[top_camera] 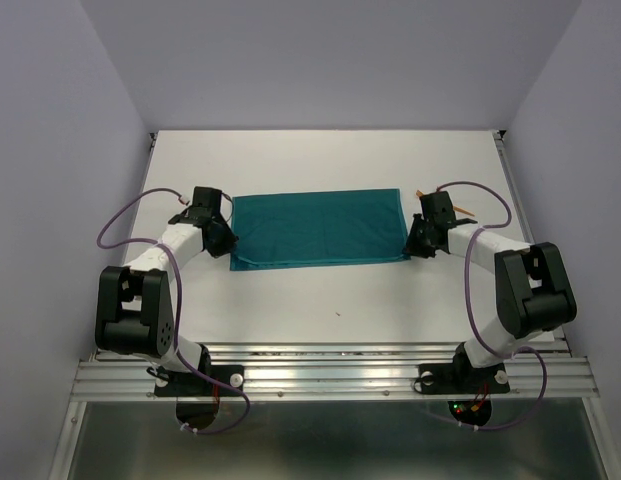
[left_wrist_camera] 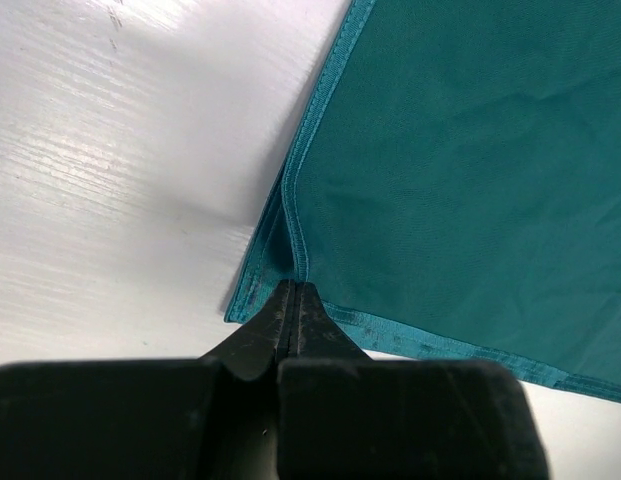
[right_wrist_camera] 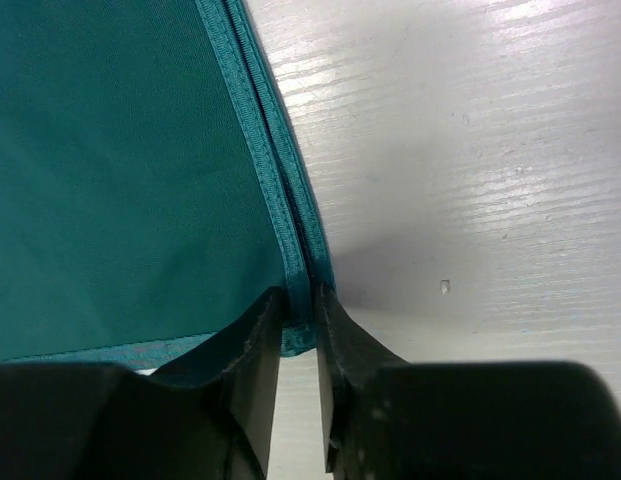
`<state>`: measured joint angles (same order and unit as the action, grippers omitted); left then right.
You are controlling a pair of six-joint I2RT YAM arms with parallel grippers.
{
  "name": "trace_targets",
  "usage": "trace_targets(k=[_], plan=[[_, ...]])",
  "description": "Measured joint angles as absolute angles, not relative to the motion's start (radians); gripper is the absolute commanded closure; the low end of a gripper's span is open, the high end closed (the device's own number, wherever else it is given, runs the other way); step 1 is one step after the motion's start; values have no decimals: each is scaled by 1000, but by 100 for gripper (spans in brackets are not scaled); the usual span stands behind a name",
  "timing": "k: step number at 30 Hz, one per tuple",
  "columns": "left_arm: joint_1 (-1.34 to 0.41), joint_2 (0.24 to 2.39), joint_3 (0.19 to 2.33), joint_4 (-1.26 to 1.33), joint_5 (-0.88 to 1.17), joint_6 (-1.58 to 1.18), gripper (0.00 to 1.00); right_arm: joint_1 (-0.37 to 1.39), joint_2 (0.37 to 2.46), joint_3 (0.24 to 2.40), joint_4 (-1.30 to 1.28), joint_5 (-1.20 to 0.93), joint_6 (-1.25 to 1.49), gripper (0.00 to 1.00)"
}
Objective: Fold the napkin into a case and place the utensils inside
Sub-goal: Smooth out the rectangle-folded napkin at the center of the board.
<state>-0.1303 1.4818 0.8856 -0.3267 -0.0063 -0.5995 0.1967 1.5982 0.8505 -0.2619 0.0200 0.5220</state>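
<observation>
Far left first: the left pincer (top_camera: 222, 238) is down on the white worktop (top_camera: 340, 300) at the near-left corner of the napkin (top_camera: 320, 228). In the left wrist view its fingers (left_wrist_camera: 275, 325) are pressed flat together with no gap, and the napkin's (left_wrist_camera: 470, 180) hem runs right into the tips in a little raised ridge, so it's pinching that corner. The teal cloth itself lies flat in the middle of the worktop as a wide rectangle between the two arms, and the edges look doubled, so it's folded in half. Over on the right, the right pincer (top_camera: 418, 240) sits at the near-right corner. In the right wrist view the pincer (right_wrist_camera: 298, 300) is only narrowly parted, and the stacked hem of the napkin (right_wrist_camera: 120, 170) stands in the slot between the tips, with a visible gap lower down between the fingers (right_wrist_camera: 252, 350) — not fully clamped. Just past the right wrist an orange utensil (top_camera: 463, 211) pokes out, mostly hidden by the arm, so I can't tell which one it is.
</observation>
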Motion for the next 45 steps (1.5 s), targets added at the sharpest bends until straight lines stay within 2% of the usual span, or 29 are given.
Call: trace_targets(k=[3, 10, 13, 21, 34, 39, 45], plan=[[-133, 1482, 887, -327, -7, -599, 100, 197, 1598, 850, -262, 23, 519, 90], [-141, 1483, 901, -330, -8, -599, 100, 197, 1598, 850, -262, 28, 520, 93], [-143, 1483, 907, -332, -9, -599, 100, 197, 1598, 850, -262, 30, 520, 99], [-144, 1483, 930, -346, -9, -596, 100, 197, 1591, 850, -265, 32, 520, 99], [-144, 1441, 1075, -421, -12, -563, 100, 197, 1461, 942, -303, 111, 520, 99], [-144, 1385, 1067, -442, 2, -558, 100, 197, 1422, 941, -309, 137, 521, 99], [-145, 1360, 934, -391, 54, -562, 100, 197, 1427, 911, -310, 150, 524, 99]])
